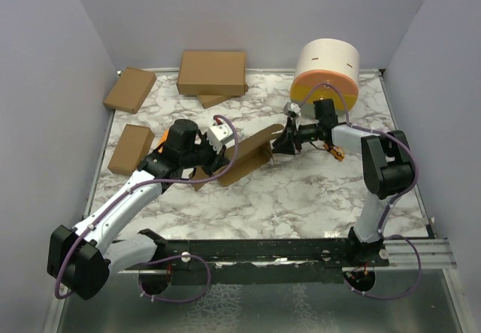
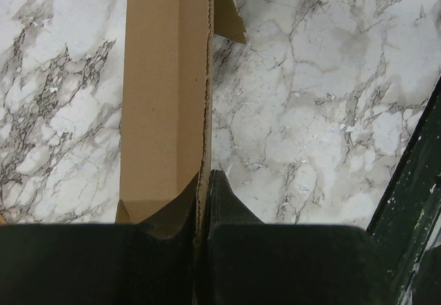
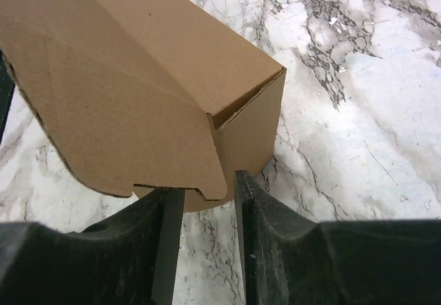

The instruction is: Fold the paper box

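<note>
The paper box (image 1: 252, 152) is a plain brown oblong carton, partly formed, lying at an angle in the middle of the marble table. My left gripper (image 1: 214, 158) is at its near-left end, shut on the edge of one upright side wall (image 2: 204, 112). That view looks down the box's open trough (image 2: 155, 105). My right gripper (image 1: 282, 142) is at the far-right end. In the right wrist view its jaws (image 3: 204, 196) stand open, with the end flap (image 3: 117, 112) hanging just over the fingertips and marble showing between the fingers.
Several other brown cartons lie at the back left: a wide one (image 1: 212, 72), one by the wall (image 1: 130, 89) and one at the left edge (image 1: 131, 149). A white and orange drum (image 1: 327, 70) stands at the back right. A black rail (image 1: 263, 250) runs along the near edge.
</note>
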`<state>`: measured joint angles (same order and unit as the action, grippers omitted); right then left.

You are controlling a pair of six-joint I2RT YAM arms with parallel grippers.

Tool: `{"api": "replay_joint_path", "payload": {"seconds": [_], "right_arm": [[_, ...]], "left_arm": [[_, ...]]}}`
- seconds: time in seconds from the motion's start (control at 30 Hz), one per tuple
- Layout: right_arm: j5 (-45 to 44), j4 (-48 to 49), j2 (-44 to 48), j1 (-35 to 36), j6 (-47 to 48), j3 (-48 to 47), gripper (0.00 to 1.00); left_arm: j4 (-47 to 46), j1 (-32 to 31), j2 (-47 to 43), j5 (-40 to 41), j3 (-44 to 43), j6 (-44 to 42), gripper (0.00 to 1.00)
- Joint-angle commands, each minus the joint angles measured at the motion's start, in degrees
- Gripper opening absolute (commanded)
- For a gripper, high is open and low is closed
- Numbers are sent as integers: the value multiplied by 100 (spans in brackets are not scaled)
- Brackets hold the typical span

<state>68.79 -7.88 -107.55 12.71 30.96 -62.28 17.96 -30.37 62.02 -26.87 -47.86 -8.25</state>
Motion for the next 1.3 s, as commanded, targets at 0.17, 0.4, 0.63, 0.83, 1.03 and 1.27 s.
{"api": "replay_joint_path", "payload": {"seconds": [0.17,0.4,0.63,0.83,1.03,1.27], "right_arm": [[204,2575,282,85,-1840,902,42],[-117,3941,300,135,-2526,1516,47],[-442,5849,169,162,-3231,1995,46],[-832,6737,6,162,-3586,2299,45],[-957,6940,-174,170,-3641,2271,46],[-961,7346,-316,212,-3801,2386,47]], "left_arm": [[-84,16,-83,-253,75,104,0],[-30,21,-95,-264,56,65,0],[56,17,-23,-282,-34,10,0],[117,31,18,-375,-107,43,0],[169,35,72,-514,-209,72,0],[189,86,103,-657,-275,141,0]]}}
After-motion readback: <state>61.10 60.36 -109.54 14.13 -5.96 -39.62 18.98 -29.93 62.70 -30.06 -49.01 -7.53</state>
